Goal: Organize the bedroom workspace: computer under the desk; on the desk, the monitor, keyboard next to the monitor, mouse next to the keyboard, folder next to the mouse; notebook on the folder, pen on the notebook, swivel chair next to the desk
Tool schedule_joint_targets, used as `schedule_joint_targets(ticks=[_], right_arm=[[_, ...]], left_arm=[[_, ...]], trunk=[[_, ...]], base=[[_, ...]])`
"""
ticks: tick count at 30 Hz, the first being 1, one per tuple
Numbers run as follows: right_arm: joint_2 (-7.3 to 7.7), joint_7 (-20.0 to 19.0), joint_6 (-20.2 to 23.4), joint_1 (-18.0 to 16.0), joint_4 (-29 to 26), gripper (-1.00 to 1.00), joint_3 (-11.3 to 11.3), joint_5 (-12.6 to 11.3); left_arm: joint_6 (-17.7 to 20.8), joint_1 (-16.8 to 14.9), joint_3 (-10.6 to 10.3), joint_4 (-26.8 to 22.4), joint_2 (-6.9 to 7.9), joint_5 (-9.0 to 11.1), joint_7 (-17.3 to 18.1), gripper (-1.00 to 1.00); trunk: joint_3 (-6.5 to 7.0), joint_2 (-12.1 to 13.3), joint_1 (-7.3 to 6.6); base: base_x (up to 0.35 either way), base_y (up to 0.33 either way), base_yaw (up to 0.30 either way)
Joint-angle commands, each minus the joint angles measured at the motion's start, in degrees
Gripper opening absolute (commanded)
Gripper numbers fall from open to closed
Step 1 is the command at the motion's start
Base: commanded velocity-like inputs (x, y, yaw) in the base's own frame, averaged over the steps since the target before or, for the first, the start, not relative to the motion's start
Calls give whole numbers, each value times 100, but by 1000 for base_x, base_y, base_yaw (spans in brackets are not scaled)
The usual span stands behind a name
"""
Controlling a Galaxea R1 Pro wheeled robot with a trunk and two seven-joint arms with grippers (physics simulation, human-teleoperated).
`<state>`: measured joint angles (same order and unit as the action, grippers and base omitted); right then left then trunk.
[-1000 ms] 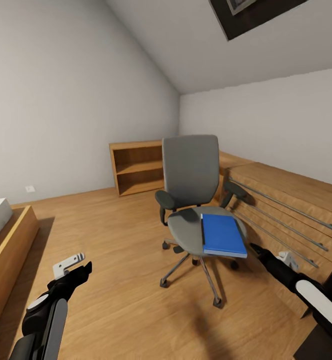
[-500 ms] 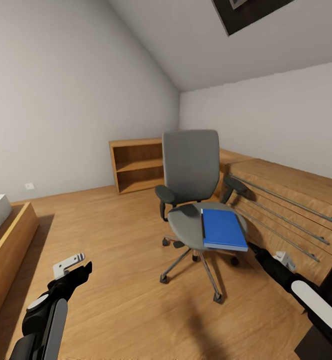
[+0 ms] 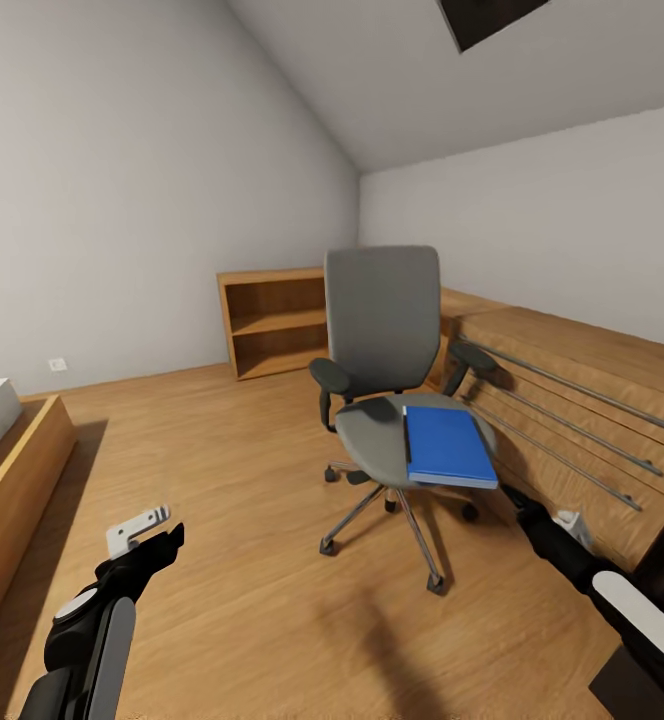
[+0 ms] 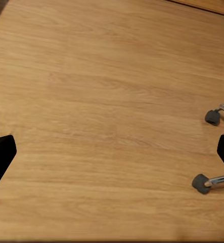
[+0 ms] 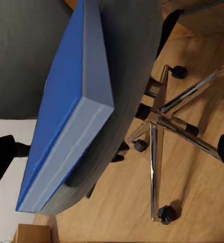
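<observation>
From the head camera, the blue folder [image 3: 450, 446] lies on the swivel chair [image 3: 392, 400] beside the wooden dresser [image 3: 582, 400], so its move to the desk looks undone; the left gripper [image 3: 144, 533] hangs empty, its spread unclear. The left wrist camera shows dark fingertips [image 4: 0, 157] wide apart over bare floor [image 4: 106, 101]. In the right wrist camera the right gripper [image 5: 112, 152] is spread open, nearing the folder's edge [image 5: 66, 147], empty.

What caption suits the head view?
Blue folder lying on the grey swivel chair, right gripper reaching near it.
</observation>
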<state>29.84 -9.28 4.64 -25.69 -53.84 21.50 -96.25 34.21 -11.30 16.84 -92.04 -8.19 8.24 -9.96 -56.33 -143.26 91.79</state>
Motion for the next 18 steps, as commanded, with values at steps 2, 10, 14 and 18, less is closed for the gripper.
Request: schedule_joint_targets(ticks=[2,10,14,18], right_arm=[[6,-249,62,-6,90,100,23,-142],[-5,-891,459,-6,439,100,27,-340],[-5,-1015,552,-6,496,100,26,-503],[-4,-1054,572,-6,509,100,28,-574]], left_arm=[[25,-4,3,-7,-5,60,-41,100],[25,-4,3,-7,-4,56,-41,100],[25,-4,3,-7,-6,55,-41,100],[25,-4,3,-7,-7,55,-41,100]], trunk=[[-51,-6,4],[-228,-17,24],[-317,-22,35],[-405,-27,45]], base=[[0,0,0],[0,0,0],[0,0,0],[0,0,0]])
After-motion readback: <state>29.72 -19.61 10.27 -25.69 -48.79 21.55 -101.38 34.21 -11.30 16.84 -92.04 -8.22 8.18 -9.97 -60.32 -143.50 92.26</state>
